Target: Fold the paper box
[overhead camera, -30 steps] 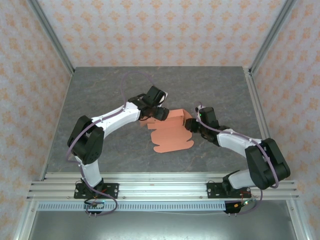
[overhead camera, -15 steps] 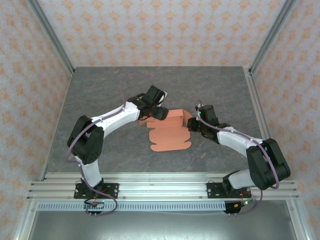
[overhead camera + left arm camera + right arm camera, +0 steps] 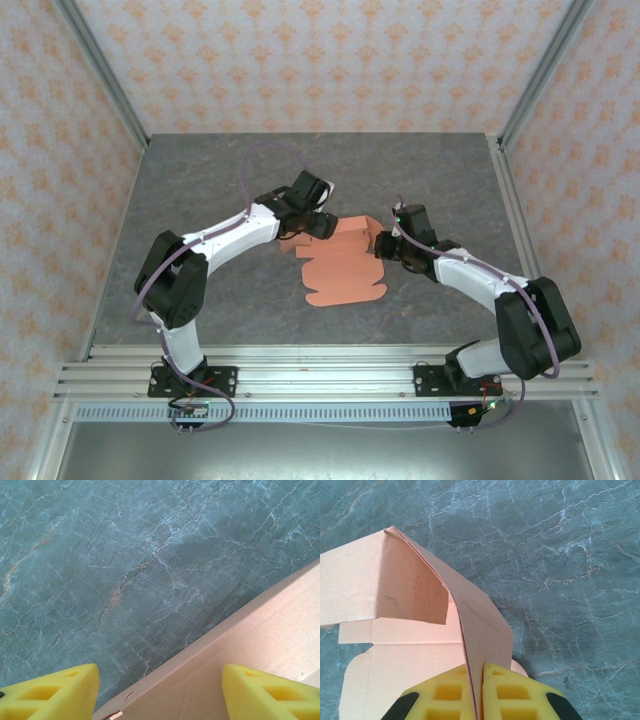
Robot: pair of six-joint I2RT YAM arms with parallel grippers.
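Note:
The paper box [image 3: 343, 272], salmon-orange cardboard, lies partly folded mid-table, its base flat and its back and right panels raised. My right gripper [image 3: 383, 245] is at its right side. In the right wrist view that gripper [image 3: 482, 692] is shut on the upright side flap of the paper box [image 3: 480, 625], which stands thin between the yellow pads [image 3: 445, 695]. My left gripper [image 3: 318, 228] sits at the box's back-left corner. In the left wrist view it [image 3: 160, 697] stands open, straddling the raised back panel of the paper box [image 3: 260, 640], with one fingertip [image 3: 50, 695] over bare table.
The grey marbled tabletop [image 3: 200, 180] surrounds the box on all sides. Patterned walls with metal posts [image 3: 108, 75] close off the left, back and right. An aluminium rail [image 3: 320, 375] carrying both arm bases runs along the near edge.
My right gripper has closed onto the box's right flap and risen slightly. The left gripper has stayed put, still open.

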